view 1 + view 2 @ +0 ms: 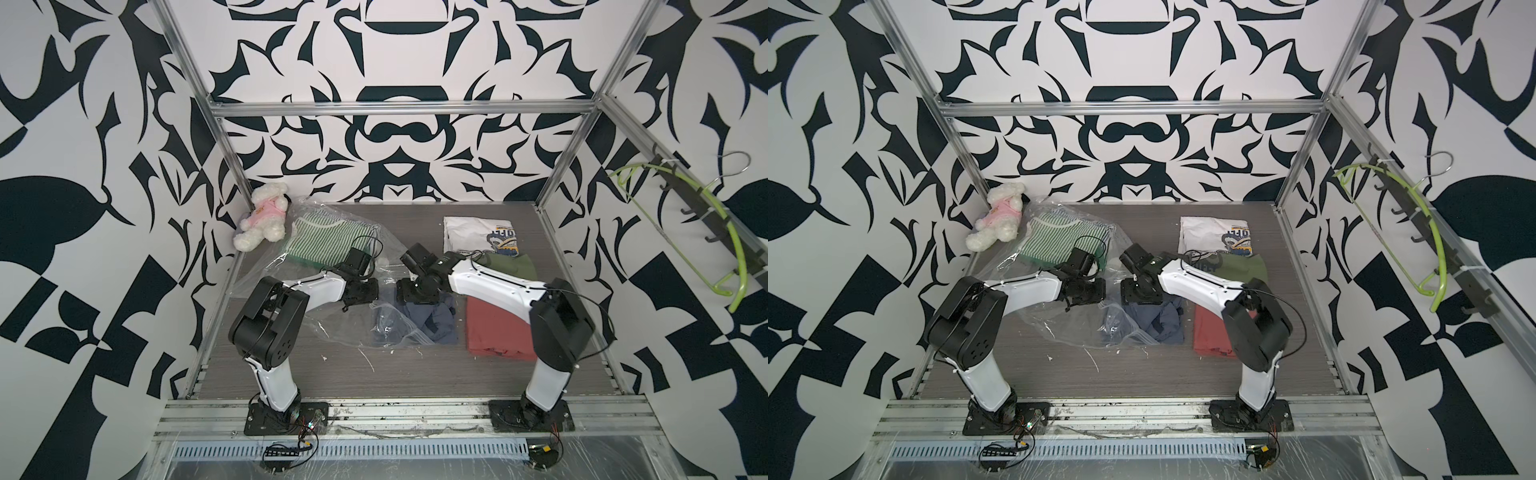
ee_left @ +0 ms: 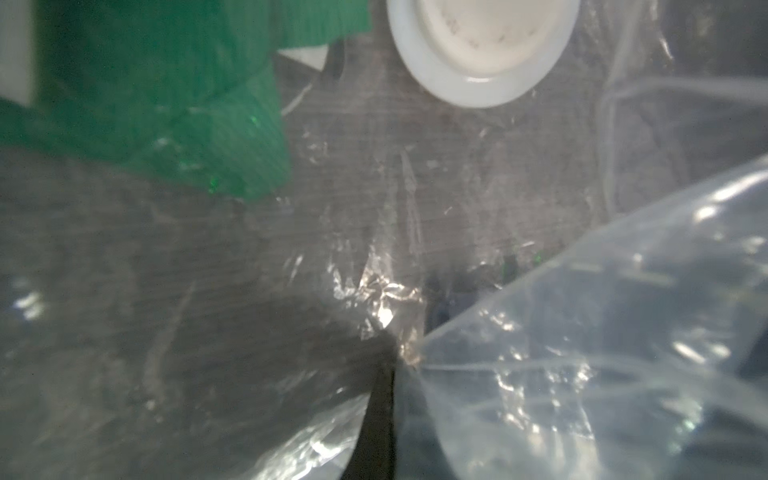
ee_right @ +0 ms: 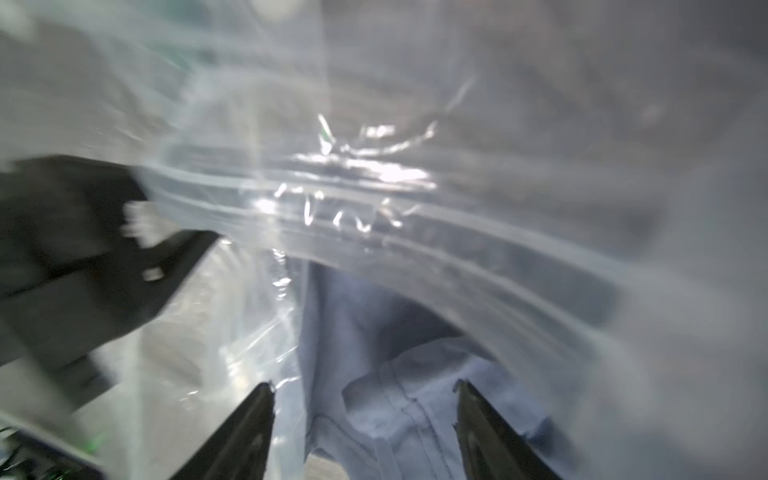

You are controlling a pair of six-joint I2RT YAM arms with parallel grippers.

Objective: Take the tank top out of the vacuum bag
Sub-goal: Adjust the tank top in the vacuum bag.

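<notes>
Vacuum bag (image 1: 328, 326) diagonal far-left to near-centre, left gripper (image 2: 382, 386) tight on it, right gripper (image 3: 365, 386) apart.

Plush toy (image 1: 262, 216) at the far corner; folded white printed shirt (image 1: 465, 232), olive shirt (image 1: 509, 266), red shirt (image 1: 494, 328); green hanger (image 1: 738, 291).

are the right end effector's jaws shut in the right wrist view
No, the right end effector has its jaws standing well apart, with the blue garment lying between them.
</notes>
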